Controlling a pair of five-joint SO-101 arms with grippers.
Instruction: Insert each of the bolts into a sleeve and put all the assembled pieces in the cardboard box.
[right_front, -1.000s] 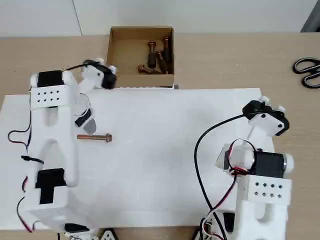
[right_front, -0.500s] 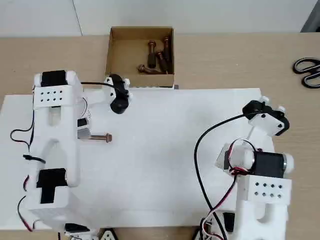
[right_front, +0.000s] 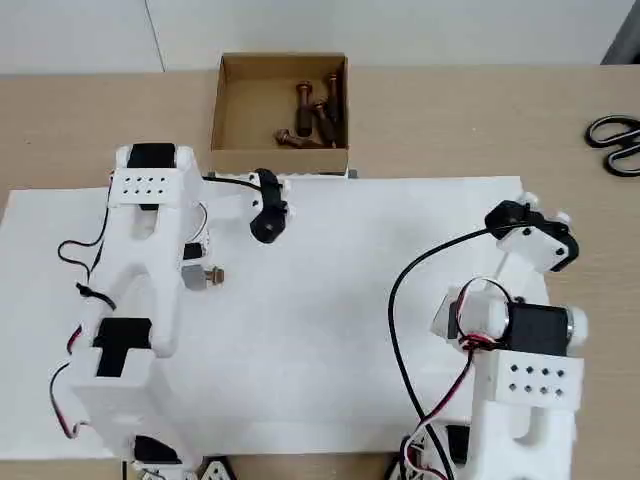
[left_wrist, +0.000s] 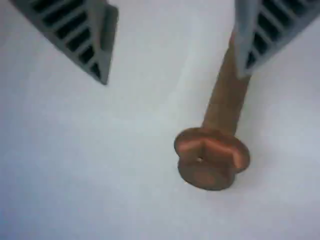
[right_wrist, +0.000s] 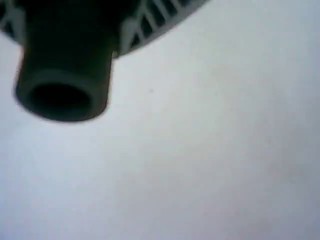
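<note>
The left gripper (left_wrist: 174, 76) hangs low over the white sheet (right_front: 330, 300) with its two grey ribbed fingers (left_wrist: 80, 35) spread wide apart and nothing clamped between them. A copper-coloured bolt (left_wrist: 212, 150) lies flat on the sheet in the gap. Its shank runs just beside one finger, possibly touching it, well apart from the other, and its flanged head points out past the fingertips. Compared with a second ago, the left arm has swung in from the sheet's edge toward the middle of the table and its gripper has come down over the bolt. From the high view the shank, which lay fully exposed before, is now covered and just the head end shows. The bolt itself has not moved. The right arm has stayed folded at the other side of the sheet. The right gripper (right_wrist: 65, 30) is closed on a black sleeve (right_wrist: 62, 90), whose hollow open end sticks out beyond the fingers above the white surface. At the far edge of the sheet sits the cardboard box (right_front: 232, 100) with several copper-coloured pieces (right_front: 315, 115) lying in one corner, unchanged. A pair of scissors (right_front: 615, 143) rests on the wooden table (right_front: 450, 120), well apart from both arms.
</note>
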